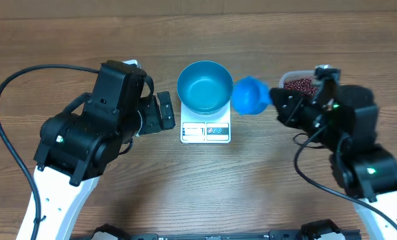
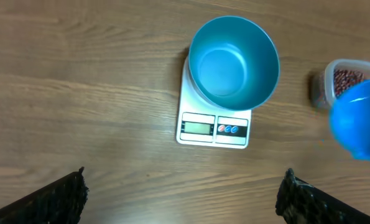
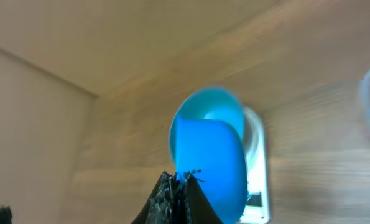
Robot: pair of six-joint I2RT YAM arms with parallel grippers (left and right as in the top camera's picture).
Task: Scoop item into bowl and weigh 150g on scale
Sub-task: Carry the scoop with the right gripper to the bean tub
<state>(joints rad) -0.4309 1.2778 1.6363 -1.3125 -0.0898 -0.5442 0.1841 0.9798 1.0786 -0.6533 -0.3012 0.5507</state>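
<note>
Right fingers (image 3: 172, 194) were clamped on the blue scoop (image 1: 250, 95), which was held just beside the right rim of the bowl (image 1: 205, 87), between it and the tub (image 1: 290, 79). Left fingers (image 2: 57, 200) were spread wide, gripping nothing, over the worktop (image 1: 251, 187) left of the scale (image 1: 205, 132). The bowl was seated on the scale. Beans (image 1: 299, 85) were seen in the tub; whether any lay in the scoop could not be told.

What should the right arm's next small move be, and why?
Probably move the right gripper, shut on the bright blue scoop, to the clear plastic tub of red-brown beans: the scoop looks empty, and the round teal bowl on the flat white scale holds nothing.
</note>
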